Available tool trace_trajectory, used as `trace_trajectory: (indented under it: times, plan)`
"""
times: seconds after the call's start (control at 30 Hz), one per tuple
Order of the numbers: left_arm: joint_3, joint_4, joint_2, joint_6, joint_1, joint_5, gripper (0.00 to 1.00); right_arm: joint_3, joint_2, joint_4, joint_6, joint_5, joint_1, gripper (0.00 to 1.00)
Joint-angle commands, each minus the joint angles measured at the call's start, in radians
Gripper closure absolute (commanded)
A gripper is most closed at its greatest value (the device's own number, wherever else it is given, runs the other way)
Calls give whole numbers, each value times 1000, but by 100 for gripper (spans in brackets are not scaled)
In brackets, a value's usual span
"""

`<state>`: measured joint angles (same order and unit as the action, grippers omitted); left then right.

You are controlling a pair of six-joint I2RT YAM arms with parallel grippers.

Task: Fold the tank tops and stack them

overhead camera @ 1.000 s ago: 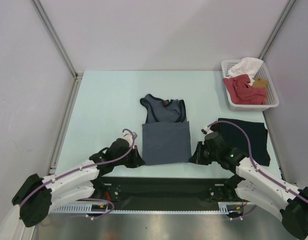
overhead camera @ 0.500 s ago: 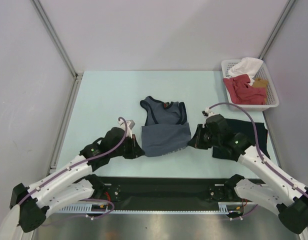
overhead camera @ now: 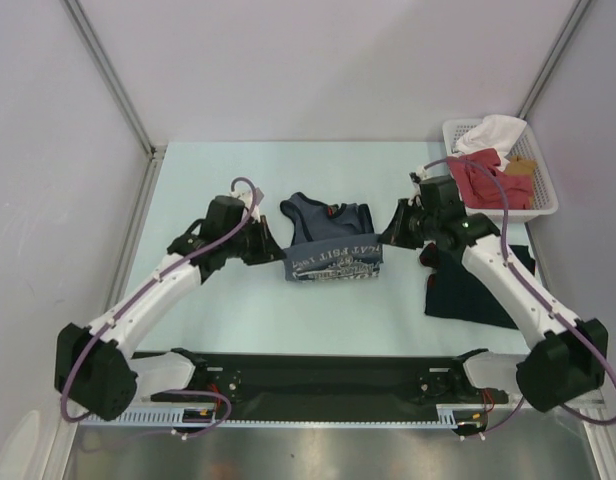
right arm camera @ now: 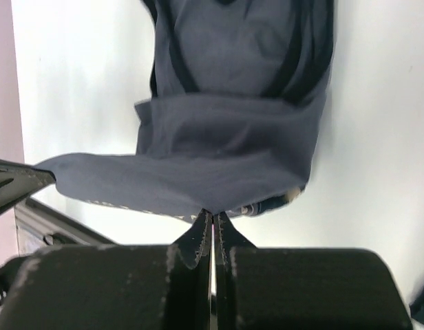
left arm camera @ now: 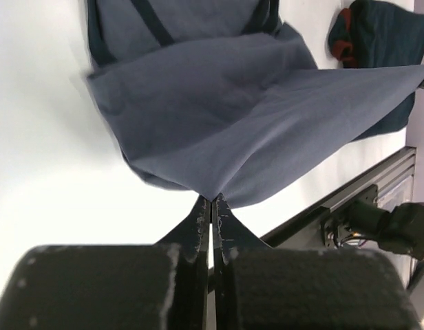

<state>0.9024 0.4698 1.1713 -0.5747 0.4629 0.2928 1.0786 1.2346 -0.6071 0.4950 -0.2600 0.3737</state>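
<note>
The slate-blue tank top [overhead camera: 330, 240] lies mid-table, its lower half lifted and doubled back so the white lettering [overhead camera: 333, 261] shows. My left gripper [overhead camera: 275, 250] is shut on its left hem corner [left arm camera: 212, 196]. My right gripper [overhead camera: 388, 238] is shut on its right hem corner [right arm camera: 210, 210]. The hem hangs stretched between both grippers on the near side of the straps and neckline [right arm camera: 239, 48]. The dark navy tank top [overhead camera: 478, 285] with reddish trim lies folded at the right, under my right arm; it also shows in the left wrist view [left arm camera: 380, 34].
A white basket [overhead camera: 500, 208] at the back right holds a red garment [overhead camera: 483, 178] and a white garment [overhead camera: 493, 130]. A black rail [overhead camera: 328, 365] runs along the near table edge. Grey walls stand on both sides.
Both grippers have carried the slate-blue top's hem away from the near edge toward the neckline, flipping the lower half over so the white lettering now shows.
</note>
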Motion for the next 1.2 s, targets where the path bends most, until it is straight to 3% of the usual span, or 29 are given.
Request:
trace_trajectory:
  times: [0.0, 0.17, 0.47, 1.17]
  plan:
    - [102, -34, 106, 64, -67, 94, 100, 113, 100, 59, -47, -51, -51, 100]
    - [248, -19, 287, 76, -121, 137, 100, 219, 265, 95, -46, -107, -100, 100]
    - [430, -14, 465, 62, -220, 164, 100, 466, 477, 83, -36, -154, -147, 100]
    - [941, 69, 973, 58, -267, 131, 100, 943, 1016, 104, 24, -248, -202, 100]
